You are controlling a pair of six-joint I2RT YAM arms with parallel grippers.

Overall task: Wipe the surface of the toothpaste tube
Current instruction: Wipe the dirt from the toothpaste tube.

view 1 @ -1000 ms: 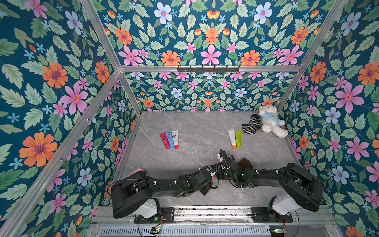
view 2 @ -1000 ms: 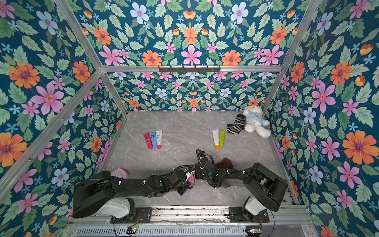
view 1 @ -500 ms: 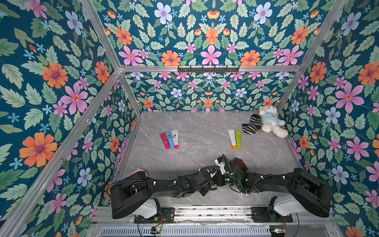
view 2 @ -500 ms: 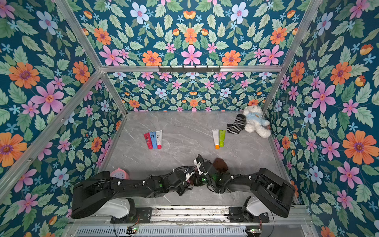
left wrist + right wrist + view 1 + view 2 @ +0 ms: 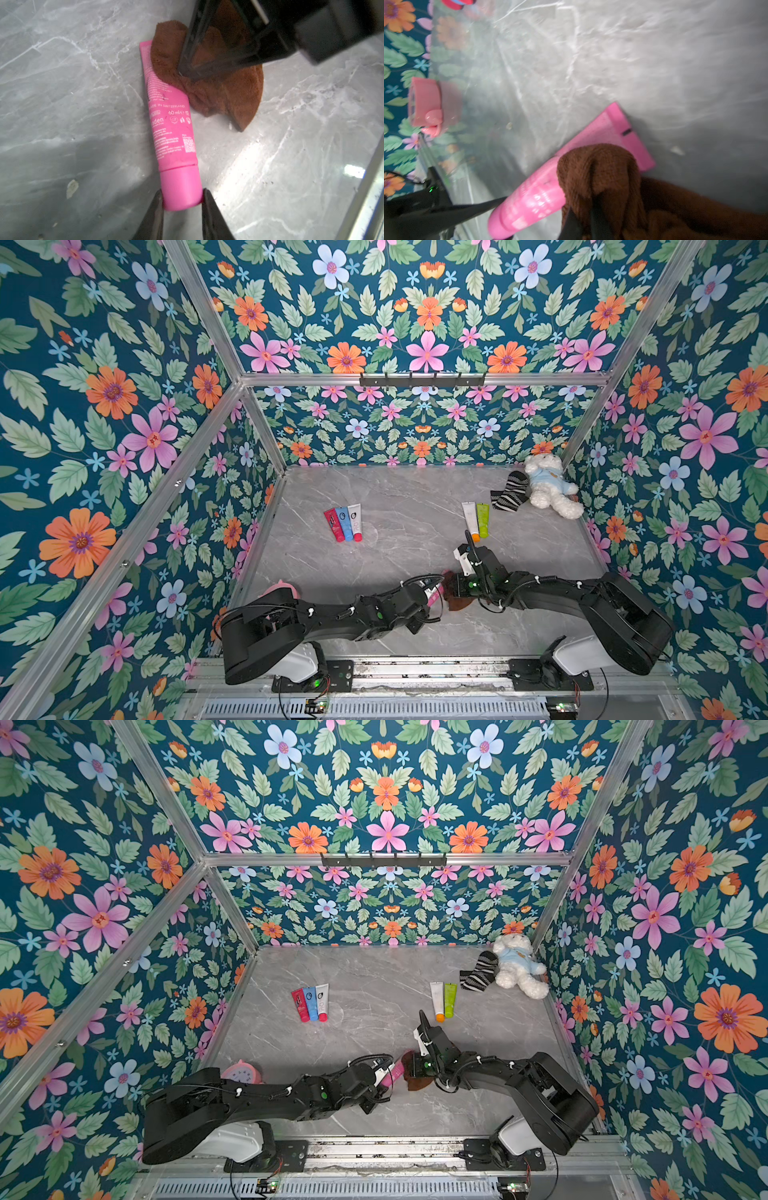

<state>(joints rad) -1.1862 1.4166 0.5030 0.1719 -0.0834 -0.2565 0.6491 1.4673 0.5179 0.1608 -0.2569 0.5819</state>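
My left hand [image 5: 181, 192] pinches the cap of the pink toothpaste tube [image 5: 170, 124] lying on the counter [image 5: 62, 83]. My right hand [image 5: 583, 207], clamped tight on a brown cloth [image 5: 228, 97], presses it onto the tube's opposite end.

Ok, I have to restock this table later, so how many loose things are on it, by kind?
toothpaste tubes: 6 (red tube, blue tube, white tube, orange-capped tube, green tube, pink tube)
brown cloth: 1
striped sock: 1
plush bear: 1
pink alarm clock: 1
total: 10
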